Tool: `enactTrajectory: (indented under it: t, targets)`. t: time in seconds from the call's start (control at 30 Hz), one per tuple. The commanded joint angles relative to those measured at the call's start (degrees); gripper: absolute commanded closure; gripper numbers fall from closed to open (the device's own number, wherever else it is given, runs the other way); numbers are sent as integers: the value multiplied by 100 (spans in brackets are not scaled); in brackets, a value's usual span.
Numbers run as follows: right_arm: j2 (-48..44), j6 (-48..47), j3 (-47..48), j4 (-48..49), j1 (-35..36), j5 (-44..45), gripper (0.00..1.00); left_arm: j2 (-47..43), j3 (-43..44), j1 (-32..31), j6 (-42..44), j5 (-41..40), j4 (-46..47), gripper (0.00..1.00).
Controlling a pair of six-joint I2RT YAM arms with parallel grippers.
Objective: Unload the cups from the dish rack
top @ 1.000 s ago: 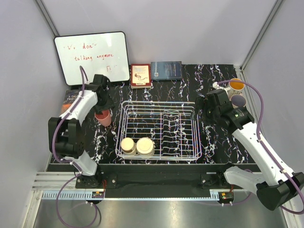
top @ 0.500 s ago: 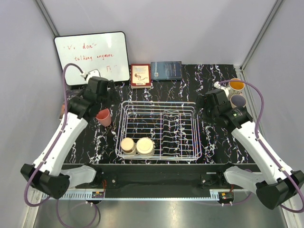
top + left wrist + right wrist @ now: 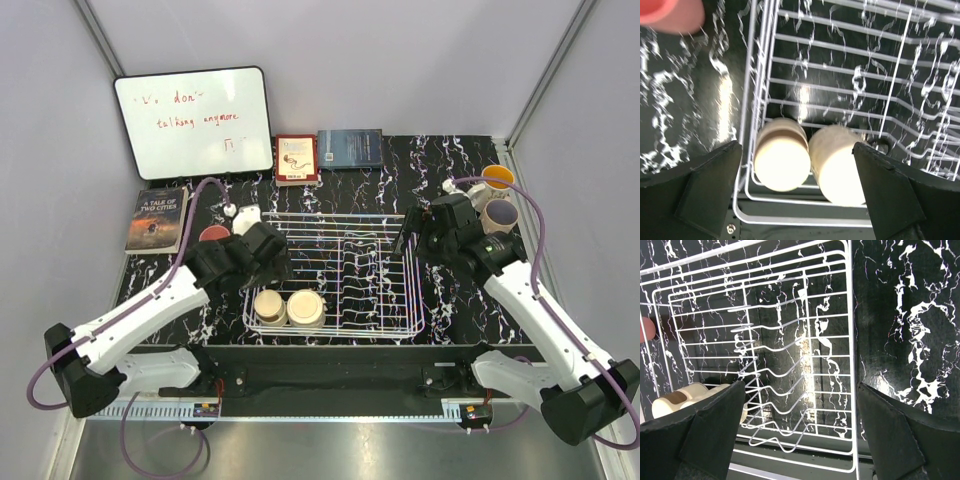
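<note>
A dish rack [image 3: 335,270] on a black table [image 3: 455,295], pale walls [image 3: 400,60] all around.
Two cream cups [image 3: 288,307] sit in the rack's near left corner. A pink cup [image 3: 212,233] is outside on the left, two mugs [image 3: 498,180] far right. A whiteboard [image 3: 192,120] leans at the back. The left gripper [image 3: 799,177], over the cream cups, and the right gripper [image 3: 801,415] are both wide open and empty.
</note>
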Motion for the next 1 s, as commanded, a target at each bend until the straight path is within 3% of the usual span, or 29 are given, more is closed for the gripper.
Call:
enactTrajectory:
  t: [0.0, 0.27, 0.97]
  targets:
    - [-74, 94, -79, 262, 41, -84, 0, -73, -255, -414, -755, -15, -52, 1]
    - [-13, 182, -228, 420, 50, -154, 0, 129, -519, -1030, -1651, -129, -140, 1]
    - [75, -152, -404, 447, 41, -383, 0, 297, -748, -1039, -3268, -366, -368, 1]
